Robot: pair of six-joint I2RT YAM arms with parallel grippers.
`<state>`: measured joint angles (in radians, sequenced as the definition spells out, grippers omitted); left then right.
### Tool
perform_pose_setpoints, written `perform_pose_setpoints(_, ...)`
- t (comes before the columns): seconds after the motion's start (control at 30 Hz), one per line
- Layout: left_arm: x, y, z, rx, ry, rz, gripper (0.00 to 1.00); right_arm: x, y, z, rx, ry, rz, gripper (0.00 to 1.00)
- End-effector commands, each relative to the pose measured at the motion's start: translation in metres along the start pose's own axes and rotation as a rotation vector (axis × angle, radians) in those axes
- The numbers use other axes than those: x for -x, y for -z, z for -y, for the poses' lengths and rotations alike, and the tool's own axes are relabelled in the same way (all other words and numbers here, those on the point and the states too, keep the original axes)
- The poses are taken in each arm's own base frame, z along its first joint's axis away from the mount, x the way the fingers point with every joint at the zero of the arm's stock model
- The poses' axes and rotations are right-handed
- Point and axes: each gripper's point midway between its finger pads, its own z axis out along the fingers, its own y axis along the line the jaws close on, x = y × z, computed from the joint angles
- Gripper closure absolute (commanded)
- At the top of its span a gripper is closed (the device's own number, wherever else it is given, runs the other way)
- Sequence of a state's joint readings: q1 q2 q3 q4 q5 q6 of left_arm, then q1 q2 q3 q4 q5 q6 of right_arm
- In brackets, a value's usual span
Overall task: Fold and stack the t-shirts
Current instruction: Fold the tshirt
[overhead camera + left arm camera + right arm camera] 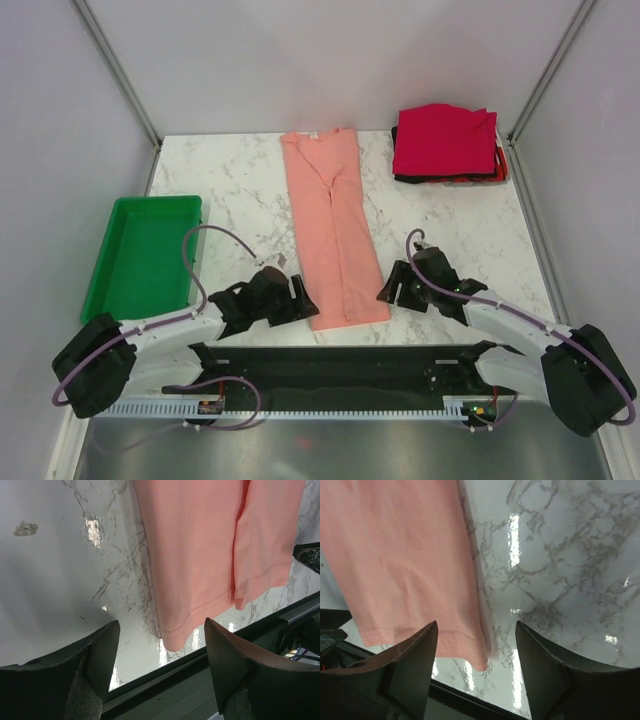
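Overhead, the salmon-pink t-shirt (335, 230) lies flat down the middle of the tabletop (230, 180) as a long narrow strip, collar at the far end and hem at the near edge. Its sides look turned in along a centre seam, so I judge it to be half folded and waiting to be doubled end to end. The left tool (298, 297) and right tool (392, 287) sit low beside the hem, one just outside each near corner, a stance that suits pinching both corners together and carrying them toward the collar. The stack of folded t-shirts (445, 145), crimson on top with darker cloth beneath, sits at the far right corner, well apart and probably where this shirt will go; the green tray (150, 203) stands off to the left. From the left wrist, the left tool (161, 625) is spread wide with nothing in it, and the salmon-pink t-shirt (200, 545) hangs into view from above. Its stitched hem corner lies just ahead of the gap between the fingers (100, 655), over pale marbled tabletop (60, 580) — whether a pad touches the cloth I cannot tell. From the right wrist, the right tool (476, 625) is also wide and empty. The opposite hem corner of the salmon-pink t-shirt (400, 555) sits just ahead of the gap, nearer the finger (415, 665) on the cloth side, with bare tabletop (560, 580) past the other one.
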<state>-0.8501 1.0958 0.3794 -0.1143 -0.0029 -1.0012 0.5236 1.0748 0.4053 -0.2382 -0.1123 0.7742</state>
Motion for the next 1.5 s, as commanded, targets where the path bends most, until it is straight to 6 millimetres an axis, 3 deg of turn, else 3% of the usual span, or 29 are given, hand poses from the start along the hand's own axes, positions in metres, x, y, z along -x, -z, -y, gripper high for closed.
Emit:
perform_pose_setpoints(0.0,-0.005,-0.008,-0.015,0.062,0.048,0.017,0.25,-0.023,-0.010,0.002,0.016,-0.022,-0.074,0.30)
perform_pose_setpoints(0.2,-0.019,-0.011,-0.012,0.073,0.049,-0.008,0.32,-0.038,-0.008,0.006,0.013,-0.049,-0.091,0.45)
perform_pose_setpoints(0.37,-0.025,-0.012,-0.013,0.077,0.052,-0.016,0.41,-0.051,-0.008,0.009,0.005,-0.051,-0.103,0.50)
perform_pose_setpoints(0.47,-0.025,-0.013,-0.013,0.082,0.049,-0.013,0.53,-0.054,-0.009,0.010,0.003,-0.052,-0.105,0.57)
perform_pose_setpoints(0.5,-0.023,-0.014,-0.013,0.084,0.048,-0.008,0.63,-0.055,-0.009,0.012,-0.004,-0.052,-0.105,0.62)
perform_pose_setpoints(0.6,-0.022,-0.016,-0.011,0.083,0.044,-0.007,0.78,-0.053,-0.010,0.012,-0.008,-0.052,-0.101,0.72)
perform_pose_setpoints(0.73,-0.023,-0.020,-0.011,0.097,0.029,-0.014,0.88,-0.055,-0.010,0.015,-0.013,-0.049,-0.107,0.79)
perform_pose_setpoints(0.8,-0.023,-0.020,-0.010,0.096,0.024,-0.014,0.98,-0.057,-0.009,0.015,-0.011,-0.053,-0.109,0.92)
perform_pose_setpoints(0.87,-0.024,-0.013,-0.007,0.090,0.030,-0.013,0.98,-0.057,-0.006,0.013,-0.007,-0.053,-0.113,1.00)
perform_pose_setpoints(1.0,-0.024,0.012,-0.001,0.125,0.033,0.043,0.98,-0.062,0.004,0.011,-0.022,-0.072,-0.109,1.00)
perform_pose_setpoints(1.13,-0.040,0.033,0.014,0.130,0.021,0.031,0.98,-0.084,0.017,-0.004,-0.020,-0.047,-0.139,1.00)
perform_pose_setpoints(1.17,-0.049,0.037,0.019,0.126,0.014,0.015,0.98,-0.080,0.023,-0.006,-0.033,-0.051,-0.110,1.00)
perform_pose_setpoints(1.27,-0.050,0.052,0.022,0.164,-0.007,0.032,0.98,-0.071,0.044,-0.024,-0.002,-0.061,-0.052,1.00)
perform_pose_setpoints(1.33,-0.039,0.064,0.030,0.164,-0.014,0.062,0.98,-0.061,0.057,-0.031,0.005,-0.051,-0.017,1.00)
perform_pose_setpoints(1.37,-0.030,0.072,0.044,0.135,-0.028,0.084,0.98,-0.046,0.069,-0.049,0.040,-0.048,0.019,1.00)
perform_pose_setpoints(1.43,-0.011,0.084,0.050,0.140,-0.054,0.153,0.98,-0.025,0.079,-0.056,0.013,-0.018,0.094,1.00)
perform_pose_setpoints(1.47,0.005,0.095,0.067,0.111,-0.069,0.189,0.98,-0.009,0.087,-0.073,0.021,0.020,0.130,1.00)
